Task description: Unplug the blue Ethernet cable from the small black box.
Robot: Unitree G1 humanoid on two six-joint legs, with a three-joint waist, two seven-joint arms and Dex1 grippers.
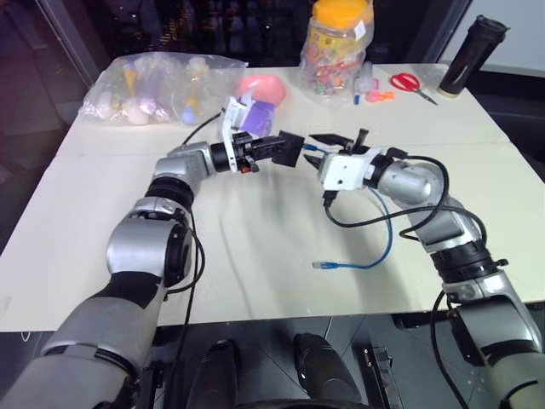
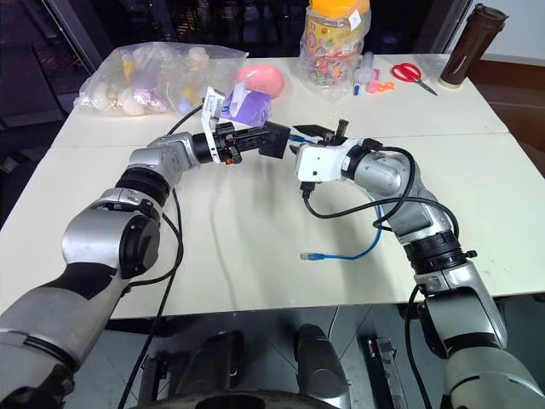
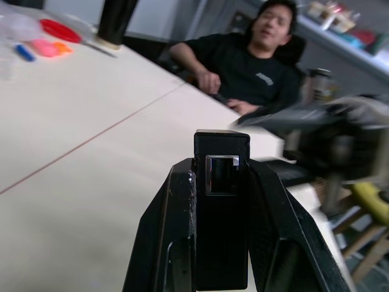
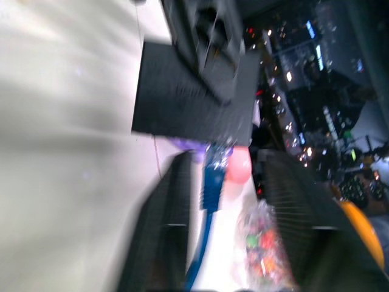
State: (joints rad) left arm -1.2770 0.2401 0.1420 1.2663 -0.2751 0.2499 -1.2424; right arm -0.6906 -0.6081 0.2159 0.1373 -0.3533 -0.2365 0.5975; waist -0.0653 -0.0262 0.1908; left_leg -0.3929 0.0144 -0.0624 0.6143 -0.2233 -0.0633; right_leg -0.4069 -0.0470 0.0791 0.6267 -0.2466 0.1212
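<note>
Robot test lab or office: pale rectangular work tables (image 1: 255,256), assorted test objects, seated person in black T-shirt (image 3: 255,61), cluttered wall shelf (image 3: 346,27).

The Ethernet cable (image 1: 379,247) is bright blue, and the small box (image 1: 290,149) is matte black. The table (image 1: 255,256) is cream. Near its far edge stand red-handled scissors (image 1: 410,83), a black bottle (image 1: 473,55) and a yellow-lidded jar (image 1: 338,47).

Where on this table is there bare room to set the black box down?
Bare table lies near the front edge, left of the blue Ethernet cable. The back is crowded: plastic bag, candy jar, scissors, bottle.
</note>
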